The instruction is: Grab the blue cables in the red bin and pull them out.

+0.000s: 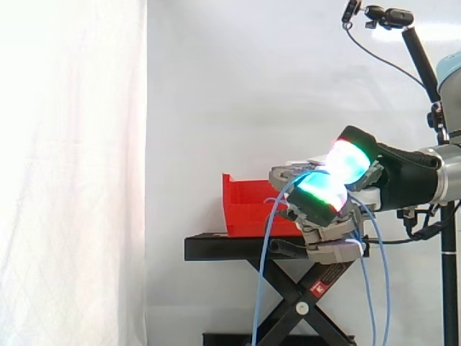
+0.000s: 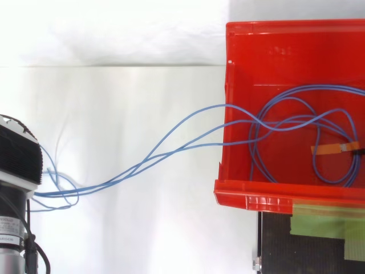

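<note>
Red bin (image 2: 285,45) is sitting on the table (image 1: 216,249), holding most of the blue cables (image 2: 85,187) in a loose coil. Several strands are running out over its wall to the hand (image 1: 382,173), apart from the bin. Fingers (image 1: 320,191) are curling round those strands, pinching them. Judgement: hold the grip closed and draw straight away, steadily, watching the coil for snags.

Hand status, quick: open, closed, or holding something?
Hand: closed on the blue cables, fingers curled round them; the strands run from it into the red bin.
</note>
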Controlling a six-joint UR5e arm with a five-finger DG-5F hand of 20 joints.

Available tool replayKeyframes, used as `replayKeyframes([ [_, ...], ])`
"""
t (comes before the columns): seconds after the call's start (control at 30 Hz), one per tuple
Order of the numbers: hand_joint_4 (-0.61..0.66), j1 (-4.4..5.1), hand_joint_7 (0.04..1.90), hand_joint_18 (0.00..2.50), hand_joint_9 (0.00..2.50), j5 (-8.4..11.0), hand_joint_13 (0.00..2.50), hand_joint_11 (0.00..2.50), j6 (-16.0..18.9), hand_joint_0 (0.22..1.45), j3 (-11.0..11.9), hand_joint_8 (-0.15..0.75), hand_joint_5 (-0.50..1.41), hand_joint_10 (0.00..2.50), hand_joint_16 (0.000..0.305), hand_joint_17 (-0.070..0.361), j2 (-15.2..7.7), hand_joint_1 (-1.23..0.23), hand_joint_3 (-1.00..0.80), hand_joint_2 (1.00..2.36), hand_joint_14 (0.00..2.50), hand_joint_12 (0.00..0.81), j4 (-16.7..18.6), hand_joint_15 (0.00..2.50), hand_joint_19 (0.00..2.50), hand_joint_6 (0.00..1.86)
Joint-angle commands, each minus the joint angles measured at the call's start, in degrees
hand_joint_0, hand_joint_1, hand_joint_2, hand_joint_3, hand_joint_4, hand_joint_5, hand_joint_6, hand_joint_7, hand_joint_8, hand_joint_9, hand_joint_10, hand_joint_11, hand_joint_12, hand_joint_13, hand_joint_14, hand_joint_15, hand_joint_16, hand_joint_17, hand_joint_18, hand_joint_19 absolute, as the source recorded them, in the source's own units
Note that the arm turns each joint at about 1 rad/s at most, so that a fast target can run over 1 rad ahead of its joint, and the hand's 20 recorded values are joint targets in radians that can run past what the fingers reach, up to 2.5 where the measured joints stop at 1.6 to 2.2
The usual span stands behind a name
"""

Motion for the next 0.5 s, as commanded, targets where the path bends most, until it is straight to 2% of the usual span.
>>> replayKeyframes([
  [0.0, -0.39, 0.0, 0.38, 1.16, 0.94, 0.0, 1.11, 1.51, 0.0, 1.1, 0.0, 0.173, 0.39, 1.16, 0.033, 0.075, 0.0, -1.01, -0.53, 1.01, 2.1, 0.26, 0.0, 1.17, 1.27, 1.63],
  [0.47, -0.39, 0.0, 0.37, 1.17, 0.93, 0.0, 1.12, 1.51, 0.0, 1.1, 0.0, 0.176, 0.39, 1.21, 0.033, 0.073, 0.0, -1.01, -0.53, 1.01, 2.1, 0.265, 0.0, 1.18, 1.3, 1.63],
])
